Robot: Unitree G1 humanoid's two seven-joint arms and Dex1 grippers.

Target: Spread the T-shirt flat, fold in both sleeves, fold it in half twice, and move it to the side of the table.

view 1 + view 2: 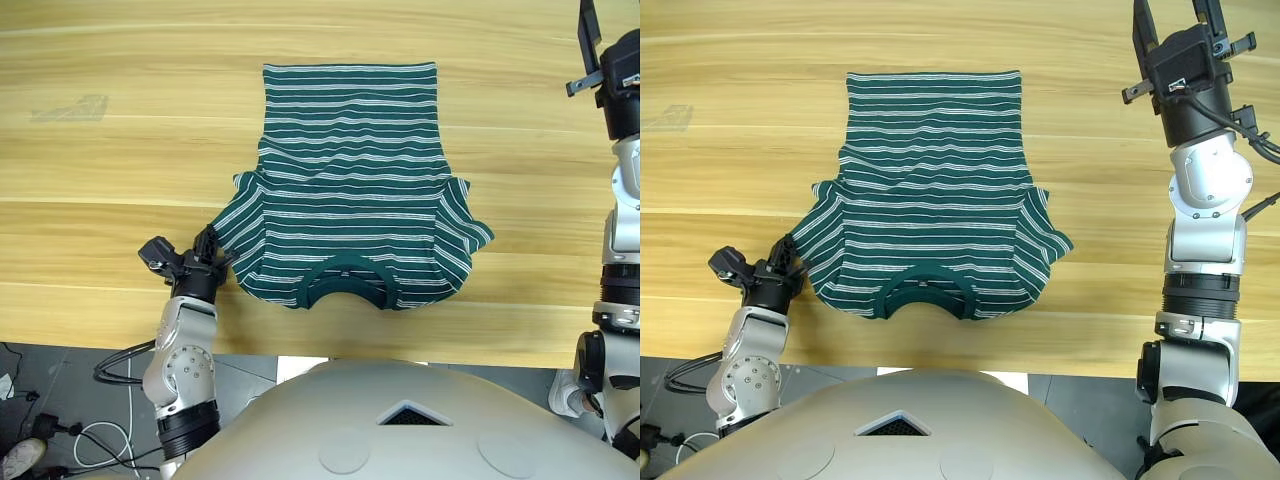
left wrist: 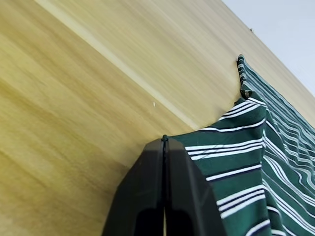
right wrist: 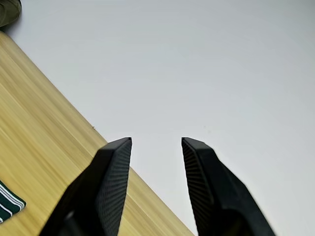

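Left wrist view: left pincer clenched at T-shirt sleeve, grip unclr; right pincer released.

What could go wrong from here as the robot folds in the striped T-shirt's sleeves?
The left gripper is shut right at the corner of the left sleeve; so slim a hold, if any, may slip on lifting.
The striped T-shirt is wrinkled across the chest, so folds could come out crooked.
Its collar lies near the table edge; a pull might drag it off.
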